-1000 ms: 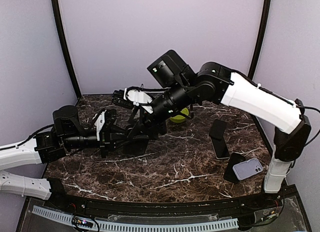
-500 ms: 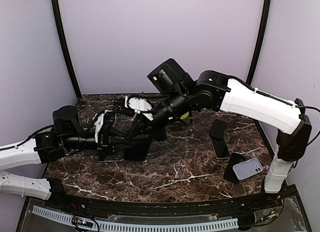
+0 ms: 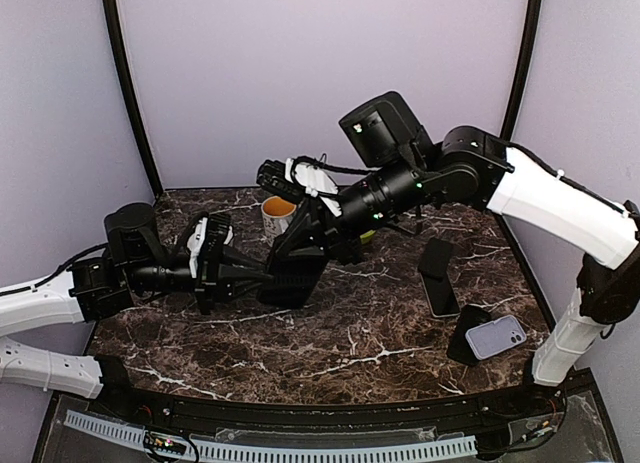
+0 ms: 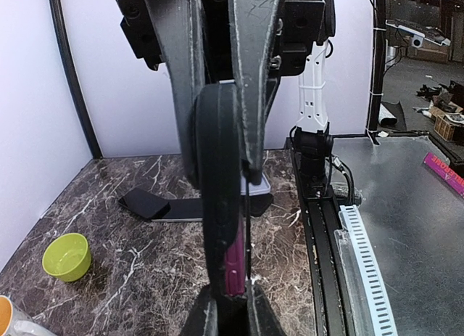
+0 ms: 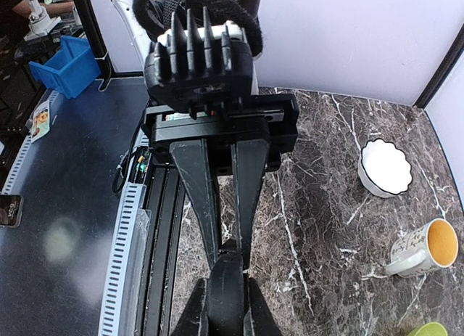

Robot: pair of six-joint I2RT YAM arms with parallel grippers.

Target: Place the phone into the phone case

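Note:
A black phone case [image 3: 293,276] hangs above the table's middle left, held edge-on between both grippers. In the left wrist view its thick black edge [image 4: 217,205] runs upward, with the magenta edge of the phone [image 4: 236,267] lying against it. My left gripper [image 3: 262,276] is shut on the near end, pinching case and phone together [image 4: 232,310]. My right gripper [image 3: 305,245] comes from the far right and is shut on the case's opposite edge [image 5: 226,278]. Whether the phone sits fully inside the case is hidden.
At the right of the table lie a black phone [image 3: 437,258] and a lavender phone [image 3: 497,335] on a black case. A mug [image 3: 277,215] and a green bowl [image 3: 366,233] stand at the back; a white bowl [image 5: 386,167] is to the far left.
The right gripper has shut on the case. Its arm swung up and to the right, uncovering the mug. The case rose slightly and shifted right with both grippers.

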